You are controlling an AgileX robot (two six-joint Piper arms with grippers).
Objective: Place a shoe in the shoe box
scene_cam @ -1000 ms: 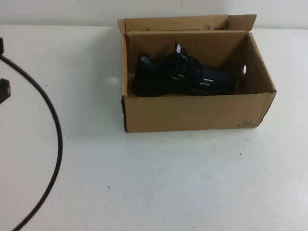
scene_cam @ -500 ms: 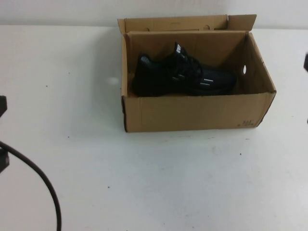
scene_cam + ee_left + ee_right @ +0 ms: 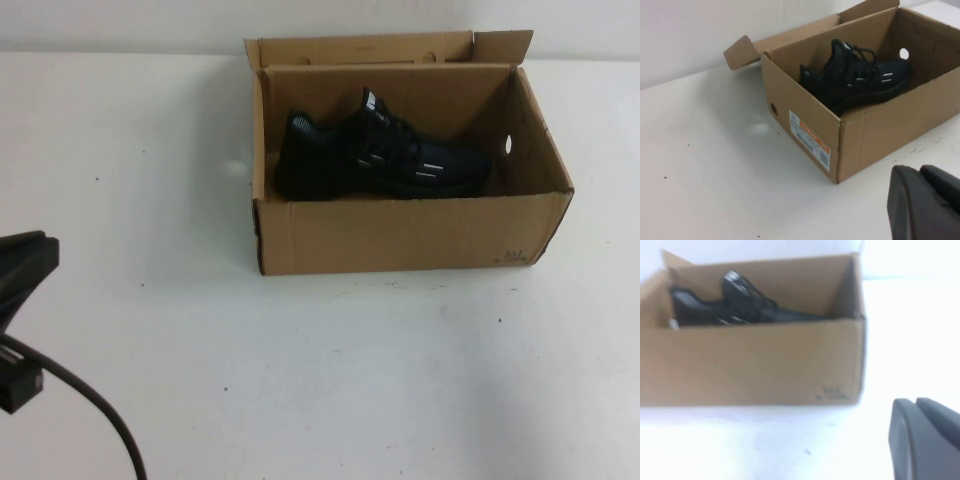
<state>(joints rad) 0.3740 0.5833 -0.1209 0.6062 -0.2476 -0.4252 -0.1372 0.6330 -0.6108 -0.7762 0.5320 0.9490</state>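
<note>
The black shoe [image 3: 380, 158] lies inside the open brown shoe box [image 3: 400, 235] at the back middle of the table, toe toward the end wall with the round hole. It also shows in the left wrist view [image 3: 857, 77] and the right wrist view [image 3: 740, 302]. My left gripper [image 3: 25, 262] is at the left edge, well away from the box [image 3: 810, 125], shut and empty [image 3: 919, 170]. My right gripper [image 3: 915, 401] is out of the high view; it sits low in front of the box's near right corner [image 3: 790, 365], shut and empty.
A black cable [image 3: 95, 405] runs from the left arm down to the front left. The white table [image 3: 350, 370] stretches in front of the box. A barcode label [image 3: 810, 137] is on the box's left end wall.
The left arm has drawn back toward the front and slightly right, its cable dropping lower and the gripper tip now showing at the left edge. The shoe and box have not moved.
</note>
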